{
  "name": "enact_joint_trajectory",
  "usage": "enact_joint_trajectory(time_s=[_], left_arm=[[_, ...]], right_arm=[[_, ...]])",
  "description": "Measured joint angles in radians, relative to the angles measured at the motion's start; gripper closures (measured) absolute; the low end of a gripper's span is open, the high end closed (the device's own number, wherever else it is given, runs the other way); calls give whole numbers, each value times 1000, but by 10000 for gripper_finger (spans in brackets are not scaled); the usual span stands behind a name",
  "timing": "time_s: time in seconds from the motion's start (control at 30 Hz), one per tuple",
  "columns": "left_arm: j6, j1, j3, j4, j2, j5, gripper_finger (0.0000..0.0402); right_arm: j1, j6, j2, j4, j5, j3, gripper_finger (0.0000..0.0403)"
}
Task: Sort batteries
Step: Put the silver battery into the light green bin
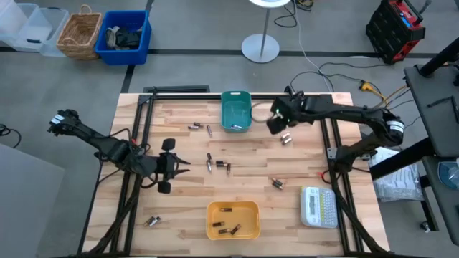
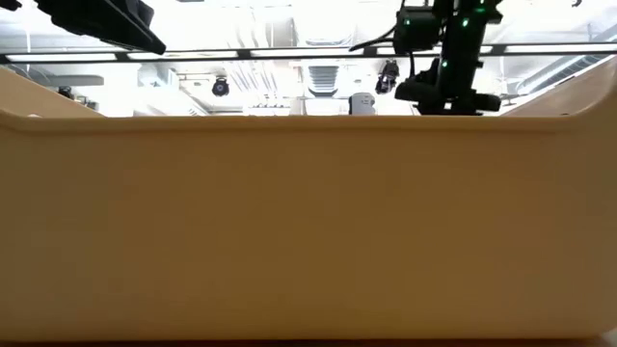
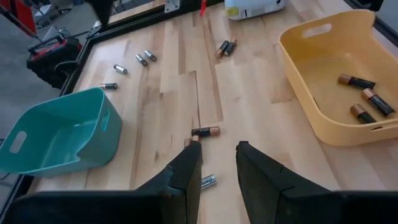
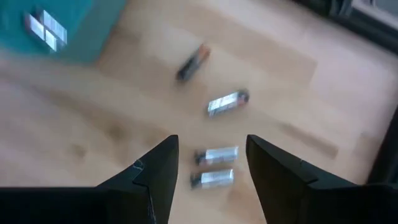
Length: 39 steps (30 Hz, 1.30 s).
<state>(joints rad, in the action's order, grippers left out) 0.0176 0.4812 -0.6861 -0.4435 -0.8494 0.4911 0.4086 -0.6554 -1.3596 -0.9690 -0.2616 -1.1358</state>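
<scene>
**Batteries scattered mid-table; both grippers released**

The left gripper point(image 1: 174, 165) hangs spread and empty just beside loose batteries point(image 1: 219, 165) at mid-table, with bare wood around it. The right gripper point(image 1: 276, 123) hangs parted and empty above two silvery cells point(image 4: 214, 167), just beside the teal bin point(image 1: 236, 111) at the far edge. Four brown-banded cells point(image 3: 364, 99) lie in the yellow bin point(image 1: 232, 219) at the near edge. A white label maker point(image 1: 318, 206) occupies the near right corner. No legible writing.
</scene>
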Motion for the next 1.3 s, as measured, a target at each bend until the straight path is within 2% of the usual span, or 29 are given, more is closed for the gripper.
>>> enact_joint_trajectory(time_s=[0.13, 0.27, 0.53, 0.83, 1.03, 1.13, 1.3], left_arm=[[-30, 0, -2, -1, -3, 0, 320], [-54, 0, -15, 1, -2, 0, 320], [-54, 0, -19, 1, -3, 0, 320], [-26, 0, -19, -8, -3, 0, 320], [0, 0, -19, -29, -4, 0, 320], [0, 0, -18, -29, -4, 0, 320], [0, 0, -18, -29, -4, 0, 320]], right_arm=[[94, 37, -4, 81, 14, 2, 237], [147, 53, -14, 156, 73, 3, 251], [161, 91, -143, 195, 86, -23, 268], [178, 99, -281, 132, 87, -51, 238], [212, 128, -314, 50, 110, -52, 214], [215, 207, -318, 53, 128, -51, 203], [213, 434, -318, 61, 134, -50, 184]])
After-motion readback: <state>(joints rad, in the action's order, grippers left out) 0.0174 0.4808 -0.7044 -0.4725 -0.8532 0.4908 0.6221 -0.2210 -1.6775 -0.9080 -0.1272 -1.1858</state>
